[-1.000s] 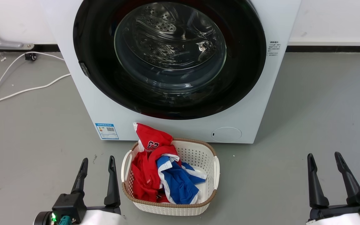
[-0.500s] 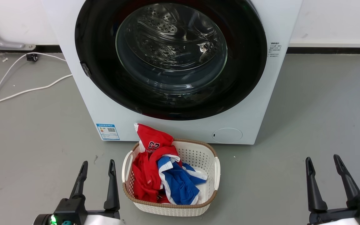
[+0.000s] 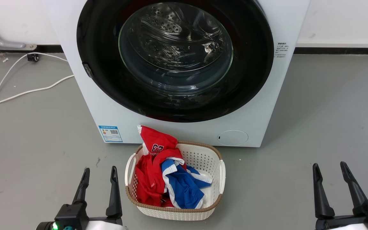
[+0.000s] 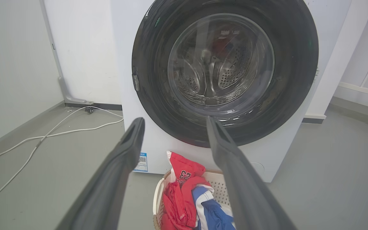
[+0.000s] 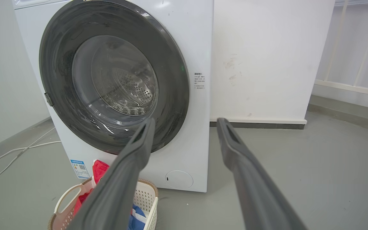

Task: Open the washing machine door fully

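The white washing machine (image 3: 267, 105) stands straight ahead. Its round glossy black door (image 3: 251, 73) lies flat against the front, shut, with the steel drum visible through the clear glass centre. A small latch tab (image 3: 87, 70) sits on the door's left edge. My left gripper (image 3: 99, 171) is open at the lower left, well short of the machine. At the lower right my right gripper (image 3: 329, 167) is open too, holding nothing. The door (image 4: 152, 80) and my left gripper (image 4: 174, 123) show in the left wrist view. The door (image 5: 56, 64) and my right gripper (image 5: 185, 123) show in the right wrist view.
A white laundry basket (image 3: 216, 169) with red and blue clothes sits on the floor right before the machine, between my grippers. White cables (image 3: 21, 92) trail over the grey floor at the left. A white wall (image 5: 260, 57) rises right of the machine.
Both grippers sit slightly lower in the head view than a second ago, and the whole picture has shifted a little. The door is unchanged.
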Tool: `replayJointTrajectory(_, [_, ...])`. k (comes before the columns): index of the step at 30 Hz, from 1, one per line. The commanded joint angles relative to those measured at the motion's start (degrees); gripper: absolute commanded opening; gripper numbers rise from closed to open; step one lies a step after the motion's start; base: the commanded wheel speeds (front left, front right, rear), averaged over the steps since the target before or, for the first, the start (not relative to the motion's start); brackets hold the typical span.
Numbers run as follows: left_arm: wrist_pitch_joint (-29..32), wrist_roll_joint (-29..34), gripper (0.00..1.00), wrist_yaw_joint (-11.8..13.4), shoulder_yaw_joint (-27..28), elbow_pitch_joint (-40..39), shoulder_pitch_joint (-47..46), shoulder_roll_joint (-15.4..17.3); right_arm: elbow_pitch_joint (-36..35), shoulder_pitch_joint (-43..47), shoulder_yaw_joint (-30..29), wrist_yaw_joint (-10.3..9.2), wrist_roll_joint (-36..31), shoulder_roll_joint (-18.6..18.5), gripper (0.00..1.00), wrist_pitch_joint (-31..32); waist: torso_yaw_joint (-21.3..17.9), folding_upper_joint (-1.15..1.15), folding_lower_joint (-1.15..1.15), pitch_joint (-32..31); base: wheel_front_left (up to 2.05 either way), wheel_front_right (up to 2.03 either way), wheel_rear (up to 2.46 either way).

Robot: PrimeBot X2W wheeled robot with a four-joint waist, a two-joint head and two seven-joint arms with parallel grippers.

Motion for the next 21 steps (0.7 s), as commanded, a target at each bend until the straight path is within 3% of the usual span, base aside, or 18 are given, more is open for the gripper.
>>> replayJointTrajectory(1, [-0.3,-0.1,1.00,0.2,0.0,0.1,0.4,0.0,0.1,0.4,-0.1,0.01,0.1,0.0,1.00,-0.1,0.0,0.00,0.00,0.0,0.00,0.00,0.00])
replayJointTrajectory(8, [-0.2,-0.1,1.00,0.6,-0.2,0.2,0.5,-0.1,0.5,0.5,0.2,0.01,0.1,0.0,1.00,-0.1,-0.1,0.00,0.00,-0.1,0.00,0.00,0.00])
replayJointTrajectory(9, [-0.2,-0.1,1.00,0.6,-0.1,0.2,0.6,-0.1,0.5,0.5,0.2,0.01,0.0,0.0,0.47,-0.1,-0.1,0.00,0.00,-0.1,0.00,0.00,0.00])
replayJointTrajectory(10, [-0.2,-0.1,1.00,0.6,-0.2,0.2,0.6,-0.1,0.6,0.6,0.5,0.01,0.3,0.0,0.00,-0.1,-0.1,0.00,0.00,-0.2,0.00,0.00,0.00])
replayJointTrajectory(17, [-0.2,0.0,1.00,0.6,-0.1,0.3,0.6,-0.1,1.4,-0.7,-1.0,0.01,11.6,0.0,0.00,-0.1,-0.2,0.00,0.00,-0.3,0.00,0.00,0.00])
replayJointTrajectory(21, [-0.2,0.2,1.00,0.5,0.0,0.4,0.7,-0.1,3.5,-1.2,-1.0,0.01,25.4,0.0,0.00,-0.1,-0.2,0.00,0.00,-0.5,0.00,0.00,0.00])
